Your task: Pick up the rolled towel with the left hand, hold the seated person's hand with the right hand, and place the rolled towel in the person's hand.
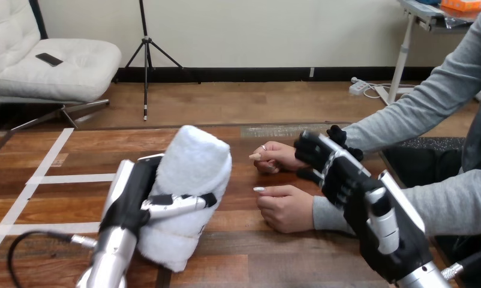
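We hold the rolled towel (193,174) with our left hand (133,201) curled round it, near left over the tabletop (250,252), and our right hand (346,177) is in the air above the person's wrists, open and not gripping, and the towel is not yet given.

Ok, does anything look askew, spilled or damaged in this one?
Nothing stands out. The rolled towel is tidy and whole in the left hand, whose fingers curl round it. The right hand is open in the air above the person's wrists; the person's nearer hand rests on the table.
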{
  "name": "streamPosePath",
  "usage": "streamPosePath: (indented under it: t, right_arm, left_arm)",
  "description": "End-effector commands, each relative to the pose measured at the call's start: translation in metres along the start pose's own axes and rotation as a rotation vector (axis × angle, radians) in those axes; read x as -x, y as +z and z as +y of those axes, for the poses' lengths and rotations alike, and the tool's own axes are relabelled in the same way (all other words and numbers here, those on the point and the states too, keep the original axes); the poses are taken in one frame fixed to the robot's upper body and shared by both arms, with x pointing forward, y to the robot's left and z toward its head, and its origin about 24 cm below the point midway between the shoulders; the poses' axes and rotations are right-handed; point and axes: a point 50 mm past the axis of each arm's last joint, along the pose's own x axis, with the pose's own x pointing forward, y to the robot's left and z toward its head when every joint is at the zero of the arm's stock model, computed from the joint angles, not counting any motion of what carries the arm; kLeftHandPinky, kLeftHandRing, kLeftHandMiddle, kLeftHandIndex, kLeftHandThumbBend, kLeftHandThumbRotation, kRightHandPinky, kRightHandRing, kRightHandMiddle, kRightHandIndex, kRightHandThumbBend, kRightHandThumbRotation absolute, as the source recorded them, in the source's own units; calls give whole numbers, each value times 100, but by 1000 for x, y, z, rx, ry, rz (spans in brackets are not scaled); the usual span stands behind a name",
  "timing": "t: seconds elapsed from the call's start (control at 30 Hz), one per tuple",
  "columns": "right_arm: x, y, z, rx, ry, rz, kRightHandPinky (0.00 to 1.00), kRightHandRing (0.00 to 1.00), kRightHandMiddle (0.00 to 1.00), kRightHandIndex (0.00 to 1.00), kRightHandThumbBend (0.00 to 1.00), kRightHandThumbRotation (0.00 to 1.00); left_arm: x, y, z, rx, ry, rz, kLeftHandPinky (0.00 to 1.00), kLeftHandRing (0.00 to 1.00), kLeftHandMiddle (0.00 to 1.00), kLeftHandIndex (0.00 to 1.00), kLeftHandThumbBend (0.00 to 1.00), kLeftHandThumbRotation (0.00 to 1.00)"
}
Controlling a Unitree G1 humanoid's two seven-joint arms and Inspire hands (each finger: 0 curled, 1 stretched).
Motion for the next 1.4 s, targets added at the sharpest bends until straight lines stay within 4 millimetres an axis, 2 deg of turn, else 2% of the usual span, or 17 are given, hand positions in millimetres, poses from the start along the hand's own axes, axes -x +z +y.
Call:
streamPosePath:
  t: [0.0,0.73,1.37]
  right_arm:
    - [-50,19,-32,214,78,-64,91,94,92,91,97,100]
    - [-68,7,-54,388,67,31,86,89,88,87,92,100]
    - [-80,2,-69,454,47,66,83,87,87,87,83,100]
  left_arm:
    - [26,91,45,160,232,-514,27,32,38,42,61,0]
    - [59,80,42,224,304,-494,26,31,37,41,59,0]
    - [65,84,42,250,335,-532,28,32,37,41,58,0]
